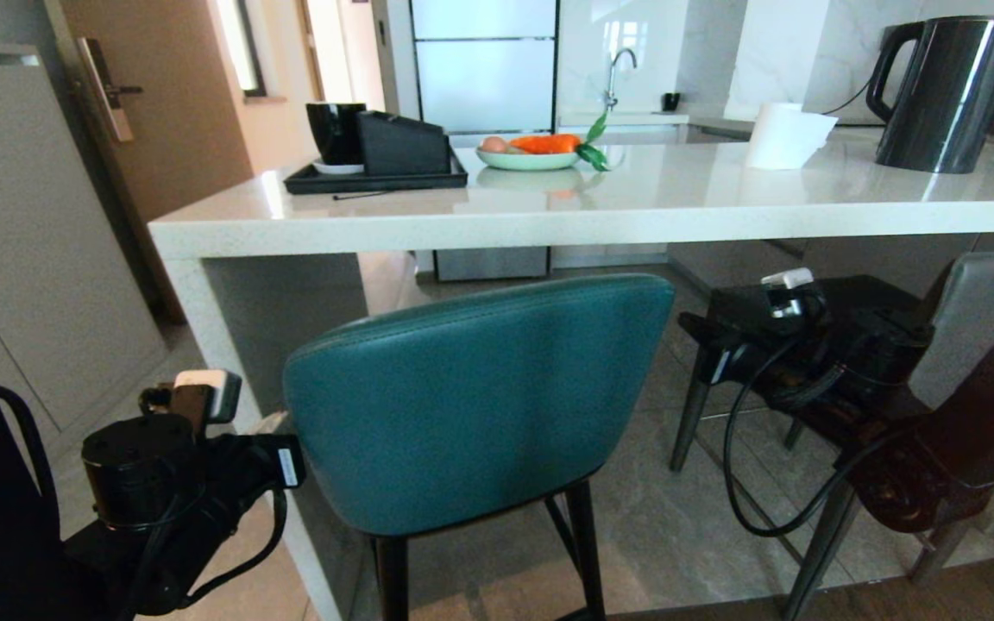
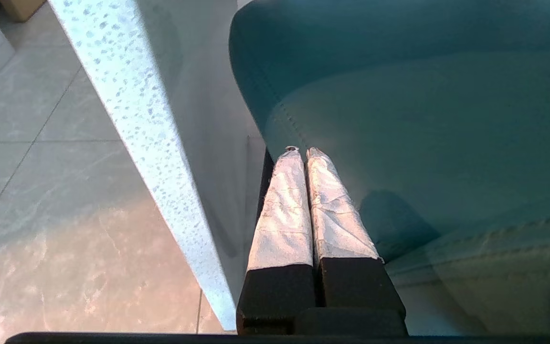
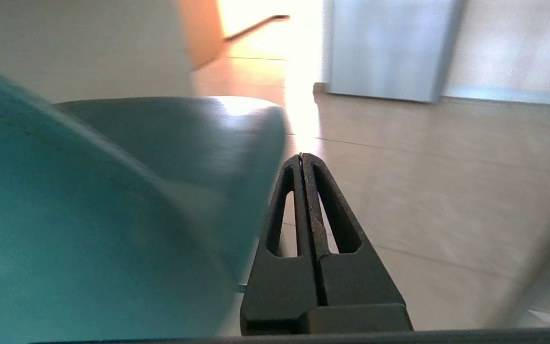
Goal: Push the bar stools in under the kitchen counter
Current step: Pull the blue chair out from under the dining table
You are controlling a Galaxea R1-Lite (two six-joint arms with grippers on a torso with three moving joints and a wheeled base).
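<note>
The teal-backed bar stool (image 1: 480, 397) stands in front of the kitchen counter (image 1: 600, 207), its back just below the slab edge. My left gripper (image 1: 271, 424) is at the stool's left side. In the left wrist view it (image 2: 303, 152) is shut and empty, its white-wrapped fingertips against the teal back (image 2: 399, 119), beside the counter's speckled side panel (image 2: 136, 119). My right gripper (image 1: 688, 328) points at the teal stool's right edge. In its wrist view it (image 3: 301, 155) is shut and empty beside the blurred teal back (image 3: 89, 215). The dark grey bar stool (image 1: 989, 319) stands at the right, partly hidden by my right arm.
On the counter are a black tray (image 1: 376, 179) with a mug and a box, a plate of carrots (image 1: 527, 155), a paper roll (image 1: 782, 136) and a dark kettle (image 1: 946, 90). A door (image 1: 160, 129) and a cabinet wall are on the left. Grey floor tiles (image 1: 661, 517) lie between the stools.
</note>
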